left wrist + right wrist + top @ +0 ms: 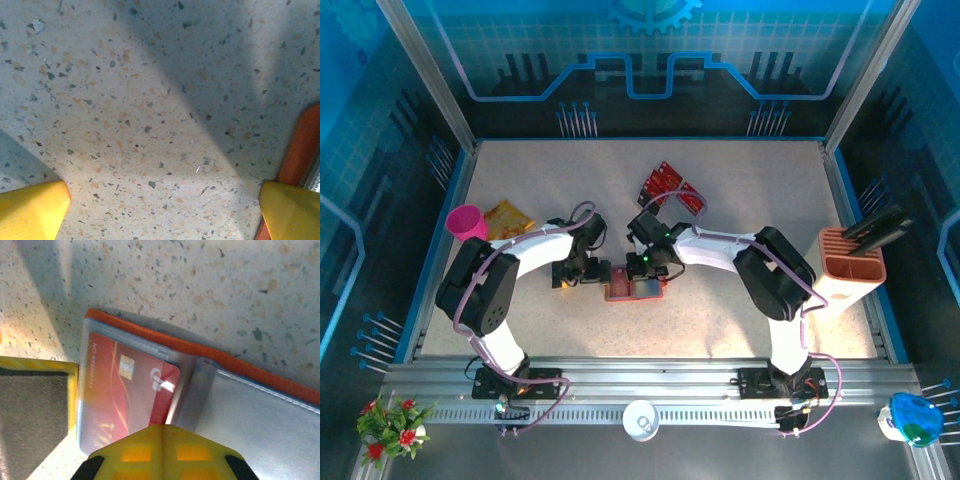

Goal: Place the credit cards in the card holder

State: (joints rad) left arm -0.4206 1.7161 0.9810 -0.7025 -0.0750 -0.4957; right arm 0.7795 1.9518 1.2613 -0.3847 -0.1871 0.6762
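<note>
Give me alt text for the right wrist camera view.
An open orange card holder lies on a speckled table, a red credit card at its left grey pocket. The right gripper, jaws shut, pokes in from below.

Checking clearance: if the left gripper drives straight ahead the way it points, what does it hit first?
Probably bare table: the left gripper faces it between open fingers. The card holder edge sits beside one finger and is likely just missed.

We look down on the open card holder [260, 425], lying from 10 to 4 o'clock across the speckled table [200, 280], a red credit card [125, 390] in its left pocket. At 6 o'clock our right gripper [162, 440] has its yellow tips pressed together. A yellow-edged dark block [35, 410] sits at 9 o'clock.
</note>
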